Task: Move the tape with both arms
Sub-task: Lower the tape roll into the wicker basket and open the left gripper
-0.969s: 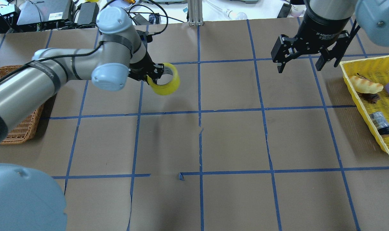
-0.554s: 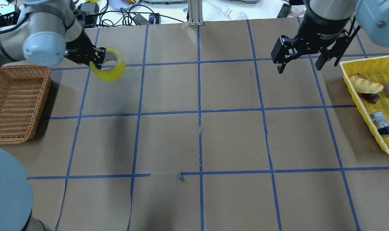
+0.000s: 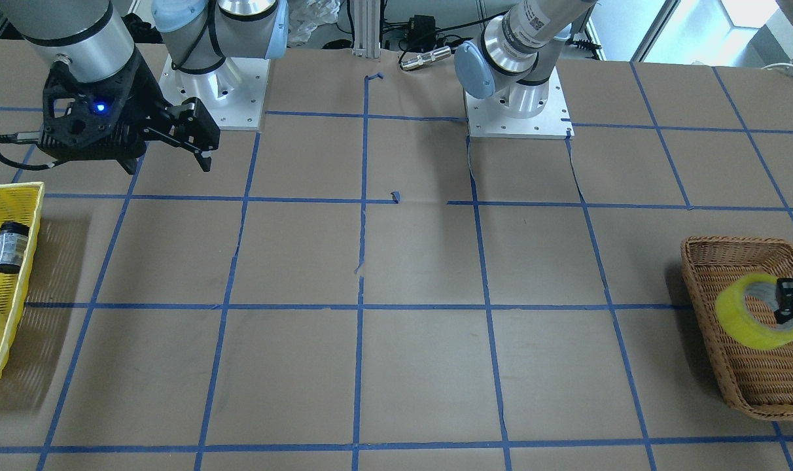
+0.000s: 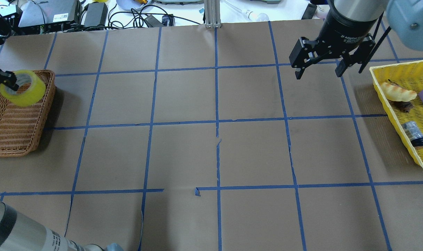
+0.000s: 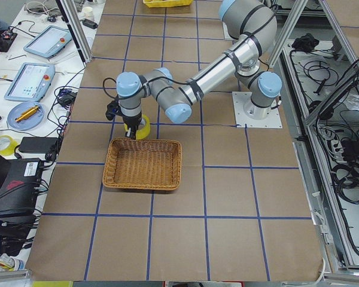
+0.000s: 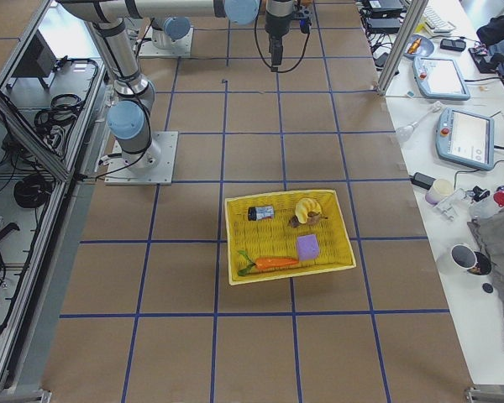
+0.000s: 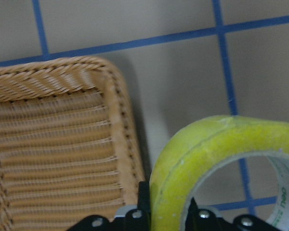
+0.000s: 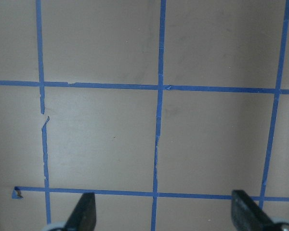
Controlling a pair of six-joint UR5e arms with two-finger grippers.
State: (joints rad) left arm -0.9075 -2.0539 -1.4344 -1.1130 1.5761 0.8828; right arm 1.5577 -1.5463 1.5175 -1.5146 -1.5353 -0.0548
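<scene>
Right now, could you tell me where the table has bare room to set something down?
The grid squares between the wicker basket and the yellow basket are bare paper. The left gripper holds the tape by the wicker basket's corner. The yellow basket is crowded; the right gripper hangs open nearby.

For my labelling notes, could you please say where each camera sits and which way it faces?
Front-facing: across the table, facing the robot; right gripper view-left, left gripper with tape view-right.
Overhead: behind the robot, looking down; both grippers.
Exterior left: table's left end; left arm near.
Exterior right: table's right end; right arm near.
Left wrist: down past its jaws at tape, wicker basket.
Right wrist: down at table between open jaws.
Shared: front-facing and overhead both show tape, wicker basket.
</scene>
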